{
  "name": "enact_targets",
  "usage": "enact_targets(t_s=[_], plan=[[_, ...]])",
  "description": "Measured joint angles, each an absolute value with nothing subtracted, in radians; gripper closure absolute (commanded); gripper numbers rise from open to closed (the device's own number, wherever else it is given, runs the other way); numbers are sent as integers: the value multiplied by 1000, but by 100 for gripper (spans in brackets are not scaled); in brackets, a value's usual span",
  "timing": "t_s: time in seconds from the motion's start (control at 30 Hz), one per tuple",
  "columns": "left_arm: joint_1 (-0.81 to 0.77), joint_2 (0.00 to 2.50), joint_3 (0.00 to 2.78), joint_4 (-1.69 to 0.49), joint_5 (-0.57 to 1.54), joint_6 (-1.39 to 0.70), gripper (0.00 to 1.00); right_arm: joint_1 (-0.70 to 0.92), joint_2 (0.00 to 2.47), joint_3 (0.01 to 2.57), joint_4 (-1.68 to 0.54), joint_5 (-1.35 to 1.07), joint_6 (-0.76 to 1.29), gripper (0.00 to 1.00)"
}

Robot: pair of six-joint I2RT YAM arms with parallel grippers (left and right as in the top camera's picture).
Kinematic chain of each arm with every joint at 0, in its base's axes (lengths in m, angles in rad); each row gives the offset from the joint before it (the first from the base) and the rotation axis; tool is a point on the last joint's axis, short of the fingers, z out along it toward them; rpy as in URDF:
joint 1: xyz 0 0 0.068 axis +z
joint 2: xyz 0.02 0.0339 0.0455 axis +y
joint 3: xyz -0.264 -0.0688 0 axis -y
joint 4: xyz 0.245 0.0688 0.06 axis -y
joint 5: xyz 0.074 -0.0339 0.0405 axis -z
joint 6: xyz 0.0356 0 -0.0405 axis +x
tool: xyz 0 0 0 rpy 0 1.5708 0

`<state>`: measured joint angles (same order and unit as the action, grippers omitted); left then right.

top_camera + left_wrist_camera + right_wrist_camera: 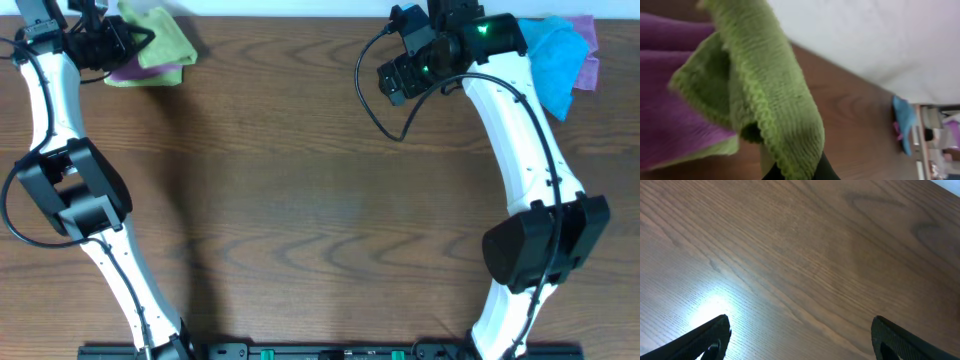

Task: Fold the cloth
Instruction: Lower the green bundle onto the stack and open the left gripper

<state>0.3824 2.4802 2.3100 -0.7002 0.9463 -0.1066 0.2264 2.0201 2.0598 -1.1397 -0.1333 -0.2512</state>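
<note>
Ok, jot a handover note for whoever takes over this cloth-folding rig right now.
Left gripper: jaws shut on the green cloth, which is bunched over a purple cloth at the far left corner of the table.
Right gripper: jaws open, empty, over bare wood near the blue cloth.
Done: cloth folded and carried to the pile.
Left: lay it on the pile, let go.

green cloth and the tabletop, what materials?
The cloth looks like soft knit or terry fabric, matte lime green, with a ribbed looped texture and a scalloped stitched edge. The table looks like brown wood or wood-look laminate. It shows grain lines and a slight sheen under the glare, so I can't tell which.
</note>
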Motion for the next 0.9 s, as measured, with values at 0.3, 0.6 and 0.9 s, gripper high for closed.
enact_targets(t_s=[0.3, 0.6, 0.9], plan=[[384, 2480, 2310, -700, 818, -39, 94, 226, 2020, 2060, -1141, -134, -251, 10], [385, 2480, 2310, -625, 796, -24, 95, 226, 2020, 2060, -1142, -133, -251, 10], [391, 2480, 2310, -629, 760, 5, 94, 226, 2020, 2060, -1141, -134, -251, 10]])
